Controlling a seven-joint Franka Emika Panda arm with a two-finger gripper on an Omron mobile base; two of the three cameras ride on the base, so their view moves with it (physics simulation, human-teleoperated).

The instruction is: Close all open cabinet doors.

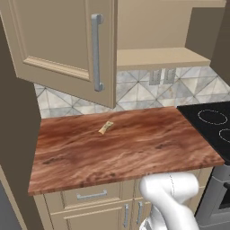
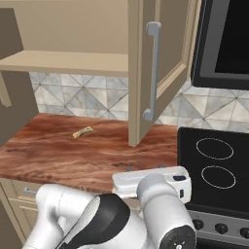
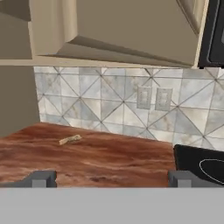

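Cabinet doors above the wooden table (image 1: 126,148) stand open: the left base view shows one door (image 1: 58,45) swung out over the table's left rear, its silver handle (image 1: 96,51) facing the camera; the right base view shows another door (image 2: 165,63) hanging ajar beside the stove (image 2: 214,165). A small tan scrap (image 1: 106,127) lies near the table's back edge. In the hand view the tool (image 3: 111,178) has its fingers (image 3: 41,178) spread wide, holding nothing
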